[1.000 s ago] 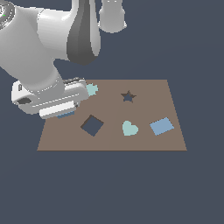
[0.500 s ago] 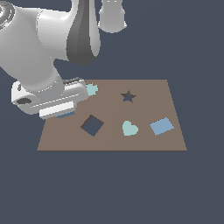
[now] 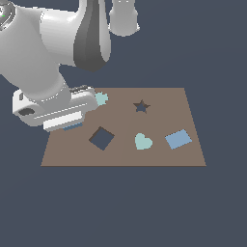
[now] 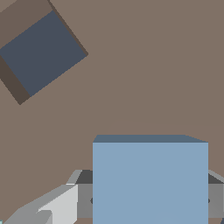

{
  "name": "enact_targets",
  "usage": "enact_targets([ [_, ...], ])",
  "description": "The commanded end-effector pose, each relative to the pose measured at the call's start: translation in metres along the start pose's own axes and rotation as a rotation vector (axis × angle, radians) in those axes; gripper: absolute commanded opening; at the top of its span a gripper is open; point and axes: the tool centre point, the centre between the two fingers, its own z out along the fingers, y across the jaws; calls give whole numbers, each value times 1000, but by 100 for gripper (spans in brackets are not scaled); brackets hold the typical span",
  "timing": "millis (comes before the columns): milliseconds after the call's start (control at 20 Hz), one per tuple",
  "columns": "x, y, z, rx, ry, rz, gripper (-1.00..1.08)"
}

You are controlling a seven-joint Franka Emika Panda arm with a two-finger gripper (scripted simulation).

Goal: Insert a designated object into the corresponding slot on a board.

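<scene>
From my remote station, my Panda arm leans low over the board [image 3: 159,154] at the exterior view's left, its fingers [image 4: 57,205] closed on the block [image 4: 150,181], one on each side of it as the wrist view shows. In the exterior view only a sliver of the block [image 3: 73,127] shows beneath the white hand, above the board's left part. The slot [image 3: 102,138], a dark diamond-turned square, lies open just beside it toward the exterior view's right; in the wrist view the slot [image 4: 41,54] sits apart from the block, with bare brown board between them. I cannot tell whether the block touches the board. A pale teal piece [image 3: 101,99] peeks out beside the hand. Farther right lie a star hole [image 3: 141,106], a teal heart [image 3: 143,142] and a flat blue tile [image 3: 178,139].
</scene>
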Motion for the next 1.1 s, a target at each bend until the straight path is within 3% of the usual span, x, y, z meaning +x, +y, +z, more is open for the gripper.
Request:
enact_targets([
  [0,4,-1,-1,0,1,-19,-100],
  [400,33,-16,-3,-1,1,-183,-100],
  [1050,88,-68,-7,-1,0,-571,-100],
])
